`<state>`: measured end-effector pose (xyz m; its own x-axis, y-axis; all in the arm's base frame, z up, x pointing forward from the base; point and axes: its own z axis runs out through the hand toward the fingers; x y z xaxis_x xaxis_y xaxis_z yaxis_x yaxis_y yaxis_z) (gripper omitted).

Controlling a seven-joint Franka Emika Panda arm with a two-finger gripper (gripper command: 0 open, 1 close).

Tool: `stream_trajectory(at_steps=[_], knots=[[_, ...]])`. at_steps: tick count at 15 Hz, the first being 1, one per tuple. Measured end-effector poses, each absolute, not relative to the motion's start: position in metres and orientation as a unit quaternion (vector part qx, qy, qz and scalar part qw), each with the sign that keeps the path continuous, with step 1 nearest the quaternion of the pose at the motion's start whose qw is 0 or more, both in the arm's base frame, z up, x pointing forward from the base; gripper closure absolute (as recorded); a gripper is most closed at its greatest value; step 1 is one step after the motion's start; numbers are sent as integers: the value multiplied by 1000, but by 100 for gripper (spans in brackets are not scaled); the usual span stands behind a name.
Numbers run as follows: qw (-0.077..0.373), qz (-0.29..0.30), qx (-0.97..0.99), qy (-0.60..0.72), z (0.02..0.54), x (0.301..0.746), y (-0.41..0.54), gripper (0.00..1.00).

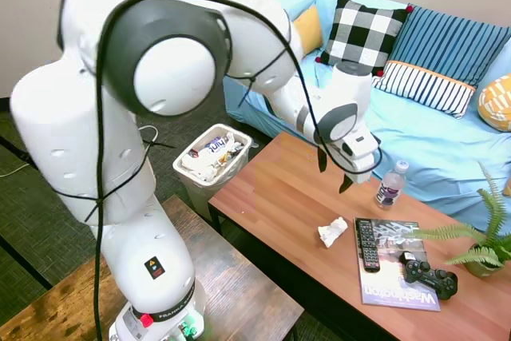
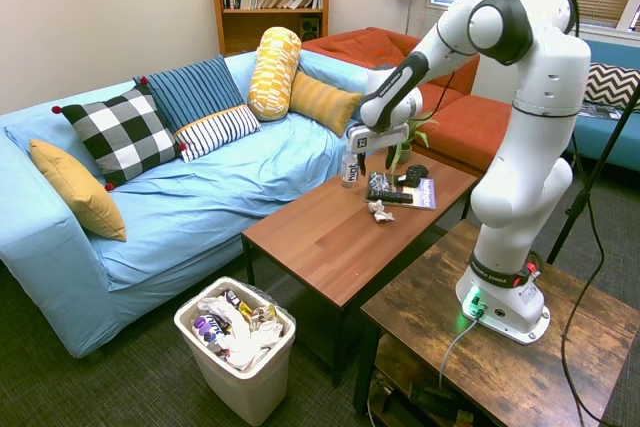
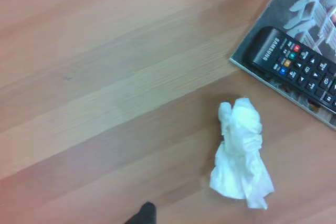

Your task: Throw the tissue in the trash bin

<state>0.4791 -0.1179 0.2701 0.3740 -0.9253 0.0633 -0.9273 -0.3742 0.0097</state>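
Note:
The tissue (image 1: 332, 231) is a small crumpled white wad lying on the wooden coffee table (image 1: 275, 189), just beside the magazine (image 1: 395, 277). It also shows as the tissue (image 2: 380, 211) in the second exterior view and close up as the tissue (image 3: 240, 153) in the wrist view. My gripper (image 1: 334, 172) hangs open and empty above the table, a short way above and beyond the wad; the gripper (image 2: 375, 160) stands near the bottle. The trash bin (image 1: 196, 196), white and full of rubbish, stands on the carpet off the table's end; the trash bin (image 2: 235, 387) is far from the gripper.
A water bottle (image 1: 390, 184) stands by the table's sofa edge. A remote (image 1: 366, 245) and a black game controller (image 1: 429, 274) lie on the magazine. A potted fern (image 1: 479, 247) occupies the far table end. The blue sofa (image 1: 415, 129) runs behind.

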Motion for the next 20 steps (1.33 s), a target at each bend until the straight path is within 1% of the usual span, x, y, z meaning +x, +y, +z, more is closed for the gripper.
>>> stream_trajectory(at_steps=[3, 9, 12, 19, 20], knots=[[33, 6, 821, -571, 222, 492, -132, 0], [54, -19, 810, -584, 158, 512, -142, 0], [65, -25, 807, -586, 138, 511, -149, 0], [75, -41, 803, -590, 99, 508, -161, 0], [76, -41, 802, -590, 95, 509, -163, 100]])
